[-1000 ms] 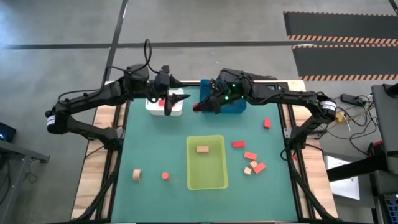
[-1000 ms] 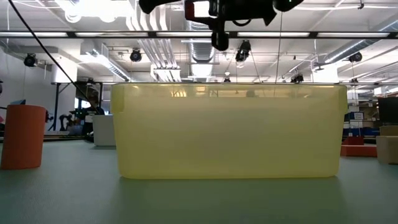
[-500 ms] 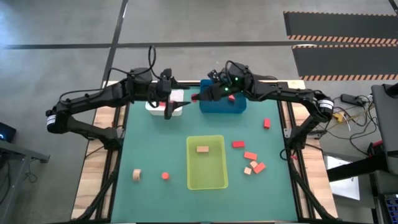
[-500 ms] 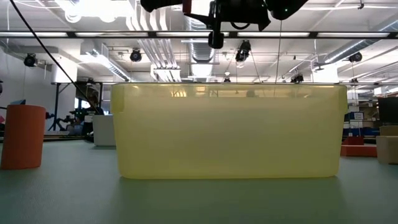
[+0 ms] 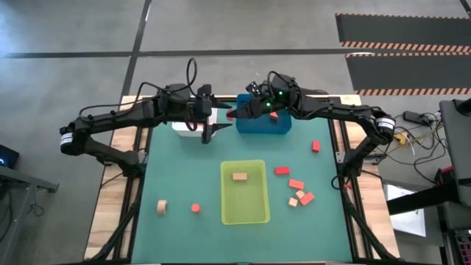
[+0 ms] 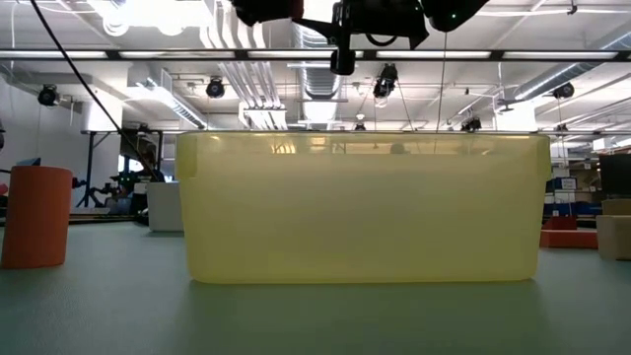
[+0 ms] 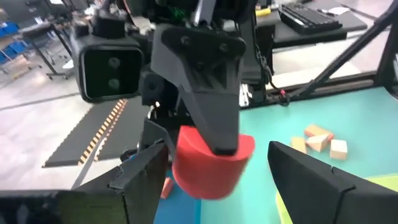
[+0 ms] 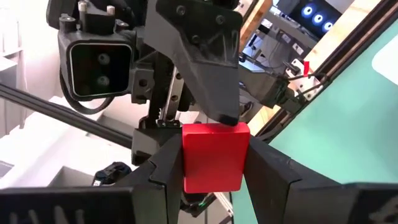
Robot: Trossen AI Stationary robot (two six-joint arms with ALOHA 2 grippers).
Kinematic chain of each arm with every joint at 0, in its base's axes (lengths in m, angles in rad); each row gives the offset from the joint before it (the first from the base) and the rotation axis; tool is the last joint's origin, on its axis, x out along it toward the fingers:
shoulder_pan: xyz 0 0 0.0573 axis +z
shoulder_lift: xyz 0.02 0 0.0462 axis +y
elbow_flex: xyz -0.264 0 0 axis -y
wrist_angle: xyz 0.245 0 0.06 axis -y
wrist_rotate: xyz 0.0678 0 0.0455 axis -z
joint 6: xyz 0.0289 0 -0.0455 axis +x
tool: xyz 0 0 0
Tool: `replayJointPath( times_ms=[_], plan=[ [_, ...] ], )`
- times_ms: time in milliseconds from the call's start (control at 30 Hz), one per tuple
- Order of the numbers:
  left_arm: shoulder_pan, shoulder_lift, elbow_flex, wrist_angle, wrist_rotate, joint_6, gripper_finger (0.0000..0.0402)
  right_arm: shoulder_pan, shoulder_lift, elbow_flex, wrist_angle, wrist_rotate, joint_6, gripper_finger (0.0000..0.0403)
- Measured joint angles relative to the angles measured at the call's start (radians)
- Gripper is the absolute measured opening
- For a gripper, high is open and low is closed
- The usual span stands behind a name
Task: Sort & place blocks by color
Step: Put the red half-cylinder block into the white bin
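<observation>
The right end effector is clenched on a red block, held in the air just off the 9 o'clock end of the blue bin, between that bin and the white bin. In the right wrist view the red block shows a flat, rectangular, uniformly bright red face clamped between the two dark fingers. In the left wrist view the same block shows a rounded side.

The left end effector hangs at the 3 o'clock edge of the white bin, facing the right one; its fingers stand apart, released and empty.

A tan block lies inside the yellow-green bin at desk centre. Red, coral and tan blocks lie clustered at 4 o'clock, with one red block apart at 3 o'clock. A tan block and a small red block lie at 8 o'clock.

The desk has a green mat bordered by bare wood. Around it is grey concrete floor with striped hazard markings at 1 o'clock.
</observation>
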Motion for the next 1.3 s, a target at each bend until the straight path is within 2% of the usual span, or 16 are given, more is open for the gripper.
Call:
replayJointPath(
  times_ms=[500,600,800,867,1000,1300],
  plan=[
    [-0.025,0.033,0.0,0.058,-0.014,0.001,0.0256,0.0,0.0,0.0,0.008,-0.003,0.011,0.0125],
    [-0.025,0.033,0.0,0.054,-0.028,0.001,0.0236,0.0,0.0,0.0,0.008,-0.001,0.016,0.0125],
    [-0.025,0.033,0.0,0.054,-0.033,0.008,0.0172,0.0,0.0,0.0,0.005,-0.008,0.031,0.0126],
    [-0.025,0.033,0.0,0.054,-0.033,0.01,0.0165,0.0,0.0,0.0,0.005,-0.007,0.039,0.0129],
    [-0.025,0.033,0.0,0.053,-0.033,-0.002,0.0165,0.001,0.0,0.0,0.004,-0.001,0.037,0.0146],
    [-0.026,0.033,0.0,0.042,-0.027,-0.036,0.0167,-0.006,0.0,0.001,0.001,0.004,0.042,0.0214]
  ],
)
